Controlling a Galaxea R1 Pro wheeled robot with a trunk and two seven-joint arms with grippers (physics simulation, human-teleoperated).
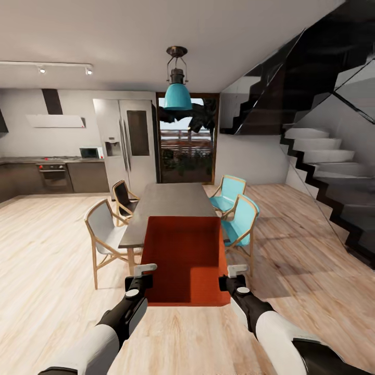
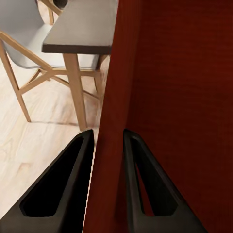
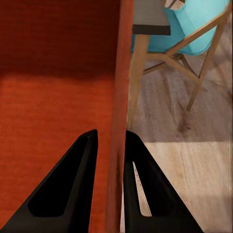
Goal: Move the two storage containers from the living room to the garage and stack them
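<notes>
The two arms reach forward from the bottom of the head view, white forearms ending in black wrists. The left gripper (image 1: 141,276) is clamped on the left wall of a storage container (image 1: 185,260), and the right gripper (image 1: 233,278) is clamped on its right wall. In the left wrist view the two black fingers (image 2: 58,194) straddle the thin orange-red wall, one inside the box and one outside; the right wrist view shows the same grip, its fingers (image 3: 65,189) pinching the opposite wall.

The container is held off the light wood floor (image 1: 47,260), open side up, just in front of the near end of a long dark dining table (image 1: 169,205). A white-seated wooden chair (image 1: 104,237) stands at the table's left side, a dark one (image 1: 124,198) beyond it; two turquoise chairs (image 1: 237,216) stand at its right side. A teal pendant lamp (image 1: 177,86) hangs above the table. Beyond the table are a steel fridge (image 1: 127,146) and a glass door; a dark staircase (image 1: 323,156) rises to the table's right.
</notes>
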